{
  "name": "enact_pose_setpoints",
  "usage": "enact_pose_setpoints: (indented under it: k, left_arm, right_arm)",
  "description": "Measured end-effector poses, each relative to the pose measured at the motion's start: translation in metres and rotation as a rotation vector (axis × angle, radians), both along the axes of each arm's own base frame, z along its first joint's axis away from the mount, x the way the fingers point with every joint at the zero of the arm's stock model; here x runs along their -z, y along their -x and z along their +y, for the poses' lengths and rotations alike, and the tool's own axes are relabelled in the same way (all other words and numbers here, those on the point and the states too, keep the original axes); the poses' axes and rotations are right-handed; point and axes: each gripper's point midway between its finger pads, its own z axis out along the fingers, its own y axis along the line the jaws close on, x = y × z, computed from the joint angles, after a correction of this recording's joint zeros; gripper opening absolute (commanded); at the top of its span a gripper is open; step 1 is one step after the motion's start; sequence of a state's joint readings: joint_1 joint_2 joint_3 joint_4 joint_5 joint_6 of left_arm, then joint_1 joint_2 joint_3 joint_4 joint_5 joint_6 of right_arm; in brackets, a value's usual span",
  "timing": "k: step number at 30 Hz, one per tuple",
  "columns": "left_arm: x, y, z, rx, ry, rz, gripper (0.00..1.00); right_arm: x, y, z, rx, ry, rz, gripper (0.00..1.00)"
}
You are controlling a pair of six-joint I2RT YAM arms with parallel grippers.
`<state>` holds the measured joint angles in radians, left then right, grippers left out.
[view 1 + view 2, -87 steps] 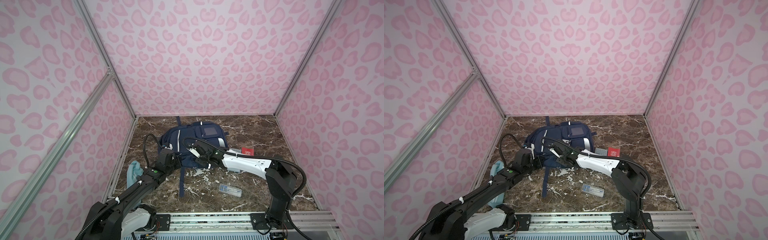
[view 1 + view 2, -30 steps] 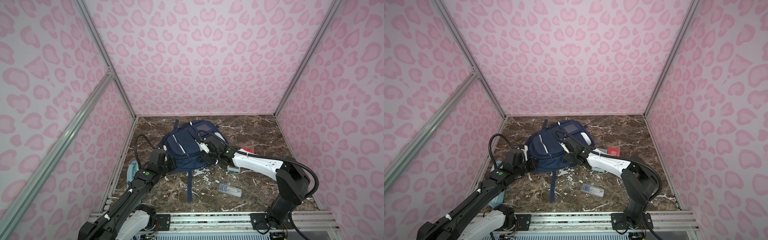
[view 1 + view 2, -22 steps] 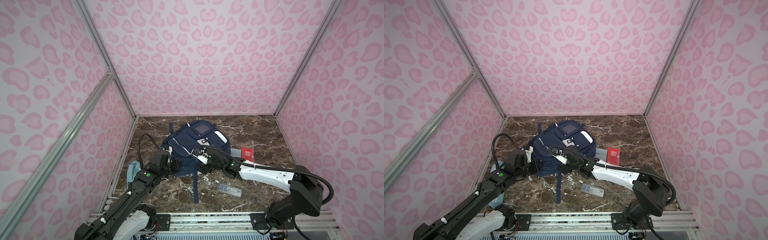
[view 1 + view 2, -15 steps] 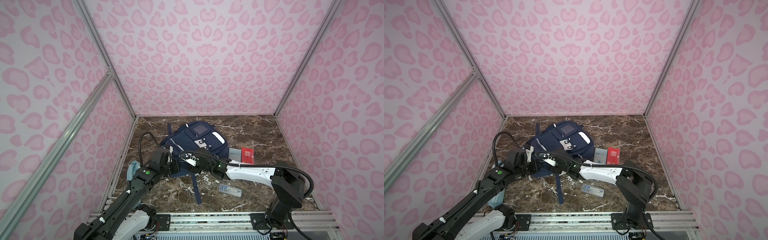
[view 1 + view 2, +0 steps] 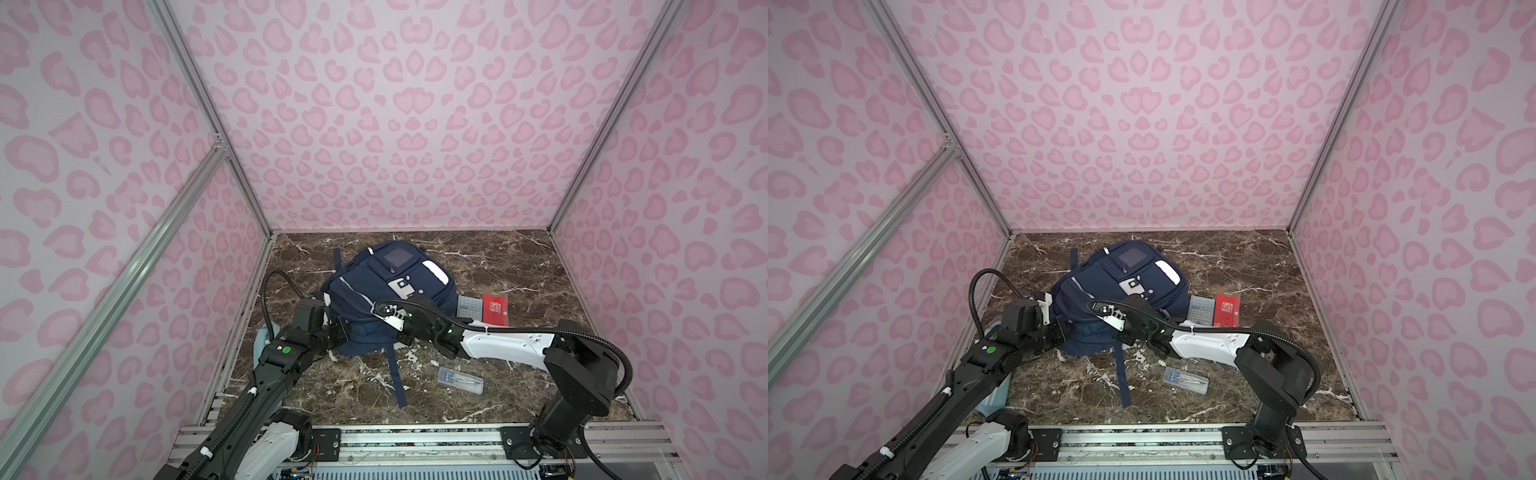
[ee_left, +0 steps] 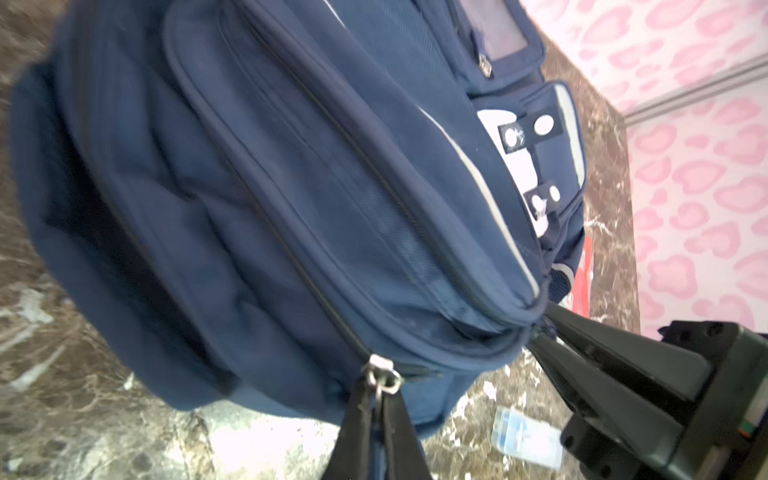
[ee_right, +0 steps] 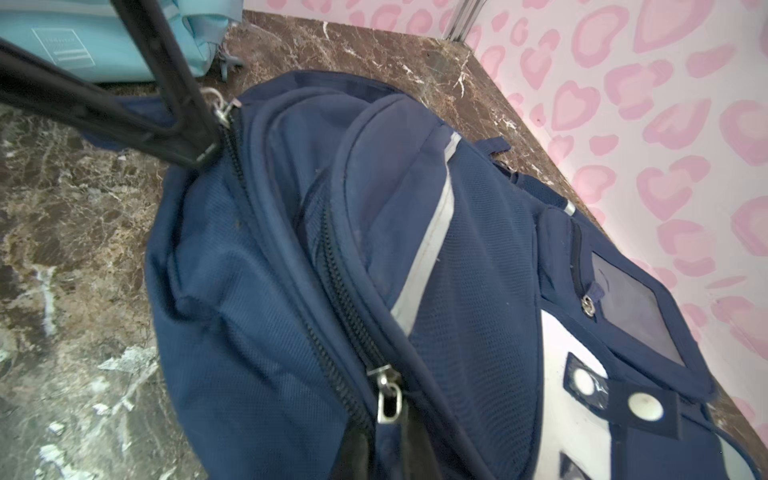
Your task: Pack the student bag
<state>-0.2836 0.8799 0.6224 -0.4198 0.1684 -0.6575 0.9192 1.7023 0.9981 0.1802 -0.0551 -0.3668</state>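
The student bag (image 5: pixel 388 286) is laid on the counter (image 5: pixel 519 266), long axis pointing away toward the back wall (image 5: pixel 407 124); at its near end the left tool (image 6: pixel 380 401) is closed on a zip pull (image 6: pixel 380 376), the right tool (image 7: pixel 386 428) on a second zip pull (image 7: pixel 389 400).

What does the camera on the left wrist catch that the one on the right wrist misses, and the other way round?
Only the left wrist view shows the red packet and the clear plastic case lying on the table. Only the right wrist view shows the light blue pouch beyond the bag. Both show the student bag, the marble table, the pink wall, and the left hand and right hand closed on the bag's edge, each near a zipper pull.
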Motion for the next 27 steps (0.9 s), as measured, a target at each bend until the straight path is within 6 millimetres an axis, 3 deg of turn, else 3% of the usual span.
enact_pose_setpoints:
  k: [3, 7, 8, 10, 12, 13, 14, 17, 20, 22, 24, 27]
  left_arm:
    - [-0.007, -0.007, 0.005, -0.018, -0.003, -0.03, 0.03]
    - [-0.013, -0.006, -0.007, 0.026, 0.05, -0.063, 0.03]
    - [-0.013, -0.004, -0.013, 0.042, 0.061, -0.067, 0.03]
    - [-0.016, 0.004, -0.033, 0.093, 0.073, -0.084, 0.03]
    - [-0.016, 0.017, -0.053, 0.138, 0.076, -0.078, 0.03]
    - [-0.014, 0.024, -0.063, 0.164, 0.077, -0.066, 0.03]
    - [-0.012, 0.028, -0.069, 0.182, 0.081, -0.053, 0.03]
    - [-0.007, 0.041, -0.091, 0.239, 0.099, -0.007, 0.03]
    - [-0.007, 0.043, -0.105, 0.264, 0.104, 0.011, 0.03]
    - [-0.009, 0.041, -0.113, 0.279, 0.105, 0.012, 0.03]
    - [-0.012, 0.041, -0.116, 0.284, 0.107, 0.007, 0.03]
    - [-0.011, 0.039, -0.113, 0.27, 0.091, 0.011, 0.03]
  right_arm:
    - [-0.011, -0.009, -0.007, -0.004, -0.052, -0.002, 0.0]
    - [-0.017, -0.024, -0.017, 0.012, -0.083, 0.014, 0.0]
    - [-0.018, -0.03, -0.02, 0.02, -0.087, 0.02, 0.11]
    - [-0.016, -0.035, -0.032, 0.037, -0.087, 0.042, 0.41]
    - [-0.013, -0.037, -0.051, 0.093, -0.075, 0.04, 0.63]
    - [-0.012, -0.035, -0.062, 0.126, -0.068, 0.037, 0.68]
    - [-0.013, -0.032, -0.071, 0.152, -0.062, 0.029, 0.86]
    - [-0.033, -0.008, -0.069, 0.11, -0.092, 0.004, 0.86]
    - [-0.055, 0.011, -0.057, 0.057, -0.14, -0.02, 0.79]
    - [-0.048, 0.025, -0.048, 0.02, -0.122, -0.021, 0.75]
    - [-0.027, 0.037, -0.038, -0.032, -0.069, -0.007, 0.73]
    - [-0.012, 0.036, -0.029, -0.051, -0.021, -0.009, 0.68]
